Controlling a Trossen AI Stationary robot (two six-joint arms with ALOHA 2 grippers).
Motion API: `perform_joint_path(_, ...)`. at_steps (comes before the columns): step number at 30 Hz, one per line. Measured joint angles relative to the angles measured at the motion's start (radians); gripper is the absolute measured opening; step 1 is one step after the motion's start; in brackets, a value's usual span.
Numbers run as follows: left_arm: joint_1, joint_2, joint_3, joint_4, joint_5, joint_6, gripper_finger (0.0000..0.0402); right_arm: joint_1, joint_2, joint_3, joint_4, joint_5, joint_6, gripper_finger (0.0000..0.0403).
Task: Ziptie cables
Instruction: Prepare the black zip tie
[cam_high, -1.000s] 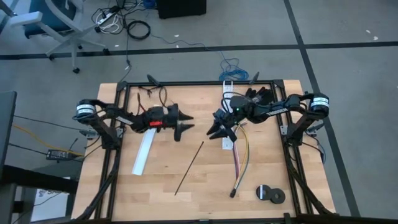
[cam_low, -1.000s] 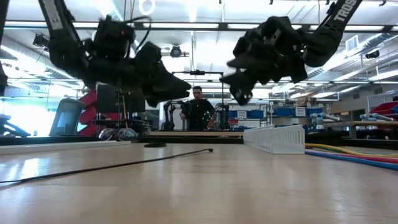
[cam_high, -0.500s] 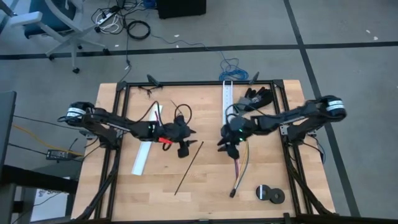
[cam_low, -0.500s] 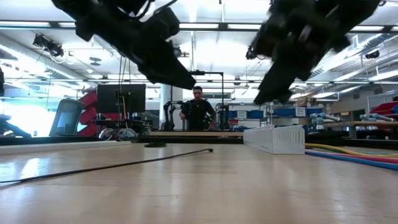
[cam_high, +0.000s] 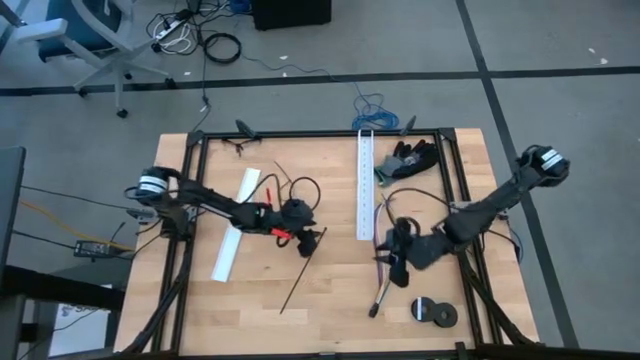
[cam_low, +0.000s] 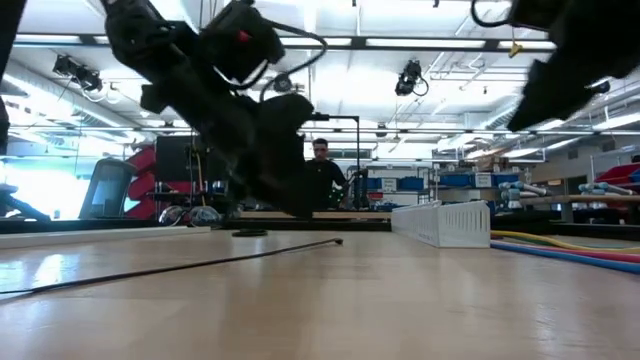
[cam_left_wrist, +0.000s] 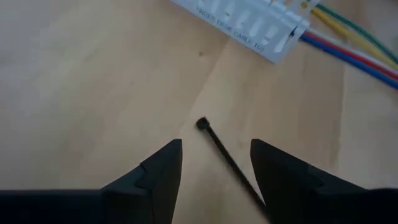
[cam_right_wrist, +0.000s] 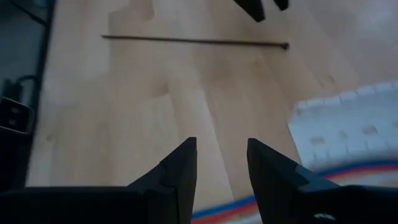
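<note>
One black ziptie (cam_high: 304, 270) lies flat on the wooden table, slanting from mid-table toward the near edge. My left gripper (cam_high: 308, 241) hangs open just over its far end; in the left wrist view (cam_left_wrist: 214, 155) the ziptie's head (cam_left_wrist: 202, 122) lies on the wood between the two fingers, apart from both. The cables (cam_high: 380, 285), a bundle of coloured wires, lie right of centre on the table. Above their middle my right gripper (cam_high: 386, 262) is open and holds nothing, as the right wrist view (cam_right_wrist: 221, 158) shows. The fingers point toward the table's left.
A white slotted channel (cam_high: 365, 185) lies lengthwise at centre, its near part just left of the cables' far part. A second one (cam_high: 237, 238) lies under my left arm. A black tape roll (cam_high: 435, 312) sits near the front right. A person (cam_low: 320, 180) stands in the room behind.
My left gripper has swung toward the table's right and near side, tipped downward and sunk over the ziptie's far end. My right gripper has gone from over the central white channel toward the near edge, and now hangs above the cables. The ziptie, channels and cables have stayed put.
</note>
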Motion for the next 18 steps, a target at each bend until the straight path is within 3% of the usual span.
perform_joint_path(7,0.024,0.122,0.117,-0.008,0.084,-0.046,0.0202,0.127,0.008,0.0,-0.065,0.125,0.124,0.0119)
perform_joint_path(18,0.043,0.146,0.204,-0.135,0.068,-0.094,0.0202,0.187,0.016,0.0,-0.047,0.142,0.176,0.0117)
